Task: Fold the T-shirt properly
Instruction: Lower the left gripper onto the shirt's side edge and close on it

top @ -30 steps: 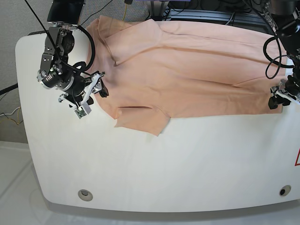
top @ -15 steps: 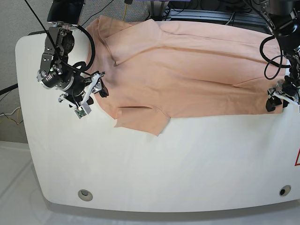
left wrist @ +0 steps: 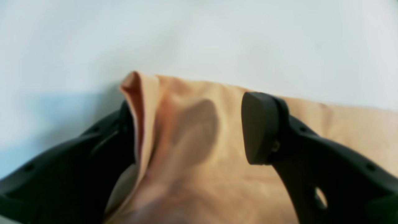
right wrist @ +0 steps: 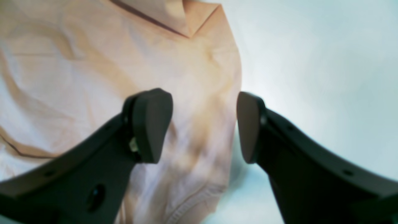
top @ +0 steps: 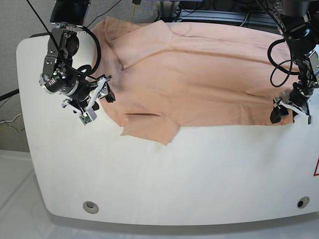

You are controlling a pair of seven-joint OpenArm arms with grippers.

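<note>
The peach T-shirt point(top: 199, 74) lies spread across the far half of the white table point(top: 174, 174), one sleeve pointing to the front point(top: 149, 130). My left gripper point(top: 284, 113) is at the shirt's front right corner. In the left wrist view this gripper point(left wrist: 189, 130) is open, one finger point(left wrist: 93, 161) under a raised fold of the cloth point(left wrist: 199, 161), the other finger point(left wrist: 264, 130) on top. My right gripper point(top: 105, 90) is open at the shirt's left edge. In the right wrist view it point(right wrist: 203, 127) straddles the cloth's edge point(right wrist: 93, 62).
Cables and equipment point(top: 219, 12) stand behind the table's far edge. Two round holes point(top: 90, 205) point(top: 302, 202) are near the front corners. A red mark point(top: 316, 169) is at the right edge. The front half of the table shows bare white surface.
My left gripper has moved left and a little forward, onto the shirt's front right corner. The right arm has not visibly moved, but that corner of the shirt has shifted left and a little forward.
</note>
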